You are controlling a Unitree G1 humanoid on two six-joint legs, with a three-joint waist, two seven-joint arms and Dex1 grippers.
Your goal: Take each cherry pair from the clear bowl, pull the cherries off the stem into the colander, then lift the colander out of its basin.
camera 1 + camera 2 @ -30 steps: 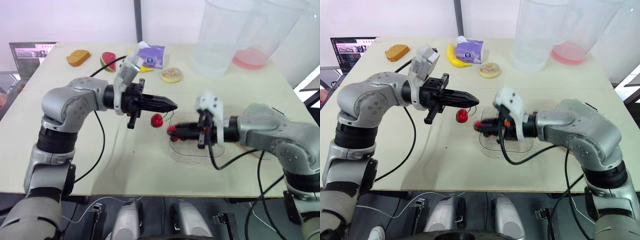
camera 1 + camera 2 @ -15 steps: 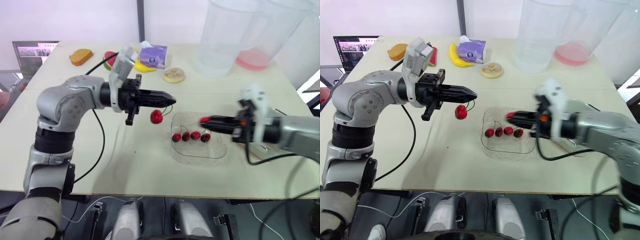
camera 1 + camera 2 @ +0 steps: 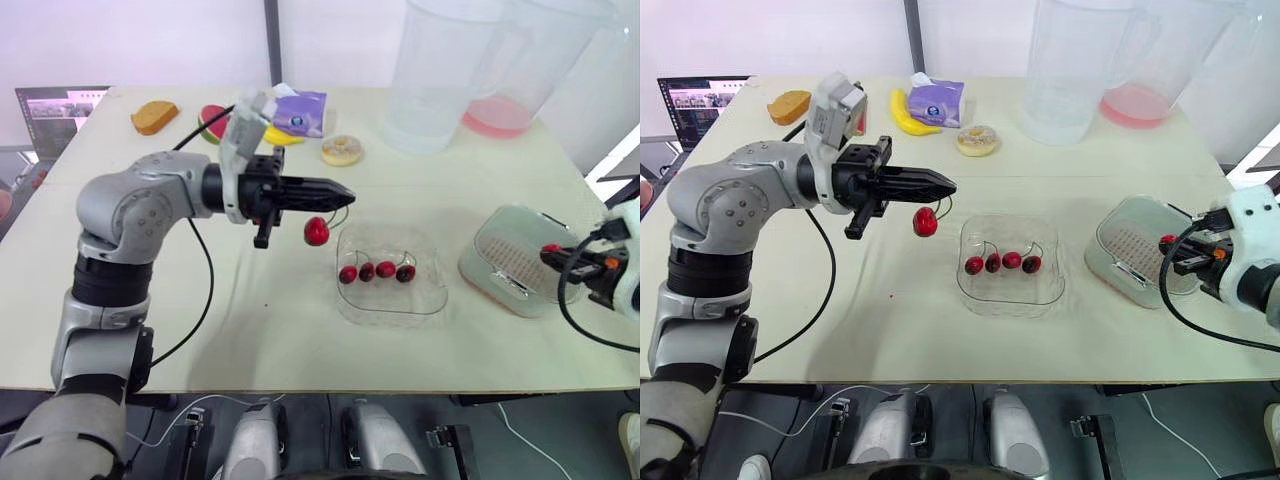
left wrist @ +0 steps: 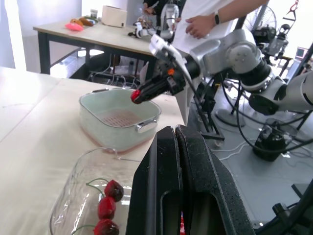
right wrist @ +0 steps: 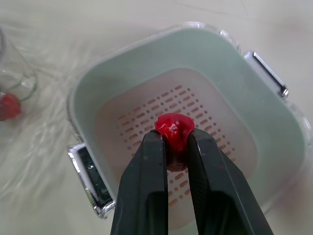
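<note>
Pinching cherry (image 5: 174, 130), right gripper (image 5: 175, 141) hangs over colander (image 5: 146, 117).

Holds the left arm (image 3: 130, 205) bent at the elbow, left pincer (image 3: 345, 189) level, pointing rightward, pinched shut with a dangling cherry (image 3: 316, 231) hung from its tip. Reaches the right pincer (image 5: 175, 142) leftward, clamped around a second cherry (image 5: 173, 126).

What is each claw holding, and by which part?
The left claw pinches the thin green stem of a round red cherry, which dangles below. The right claw grips a second red cherry by its body, between its fingertips.
</note>
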